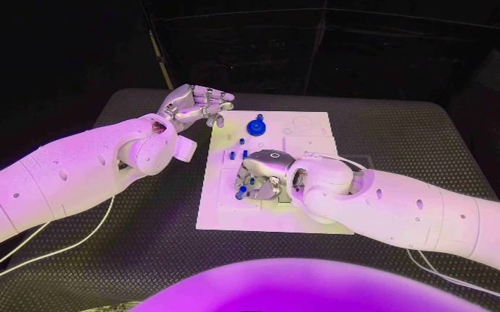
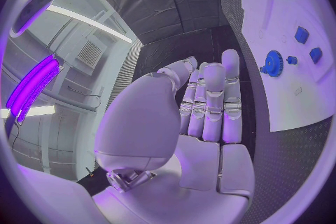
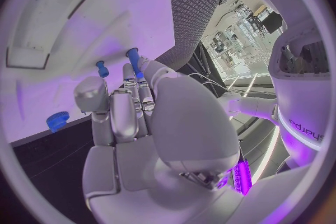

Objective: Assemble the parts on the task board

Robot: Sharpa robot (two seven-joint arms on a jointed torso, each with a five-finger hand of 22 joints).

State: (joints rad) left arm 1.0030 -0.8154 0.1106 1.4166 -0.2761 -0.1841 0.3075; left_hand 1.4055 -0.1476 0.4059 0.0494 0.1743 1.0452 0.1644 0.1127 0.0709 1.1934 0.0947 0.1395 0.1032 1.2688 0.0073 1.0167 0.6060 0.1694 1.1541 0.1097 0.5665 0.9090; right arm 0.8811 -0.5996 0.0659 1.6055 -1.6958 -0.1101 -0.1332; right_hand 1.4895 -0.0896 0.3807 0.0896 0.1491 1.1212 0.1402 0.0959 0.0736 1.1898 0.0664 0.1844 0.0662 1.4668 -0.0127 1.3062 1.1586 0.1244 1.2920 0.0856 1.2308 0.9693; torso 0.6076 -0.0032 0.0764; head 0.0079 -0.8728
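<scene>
Left silver many-fingered hand (image 1: 196,105) is hovering just off the far-left corner of the flat white rectangular task board (image 1: 224,214), fingers curled in toward the palm, nothing sitting between them; in the left wrist view the left hand (image 2: 203,109) is showing fingers folded side by side and empty. A round blue toothed gear-shaped part (image 1: 256,126) is lying on the board just beyond those curled fingertips, also showing in the left wrist view (image 2: 272,63) with small blue block parts (image 2: 302,35) near it.

Right silver many-fingered hand (image 1: 263,175) is reaching down onto the board's middle, fingers bent over small blue parts. In the right wrist view the right hand (image 3: 133,109) is touching a blue peg-like part (image 3: 133,59) at its fingertips, looking pinched there, though the grip itself is partly hidden. Another small blue peg (image 3: 102,69) is standing just beside the fingers, and a blue ribbed cap-like part (image 3: 57,121) is lying further off the side away from the thumb. A shallow rectangular recess (image 3: 42,28) is sitting in the board ahead of the fingers.
</scene>
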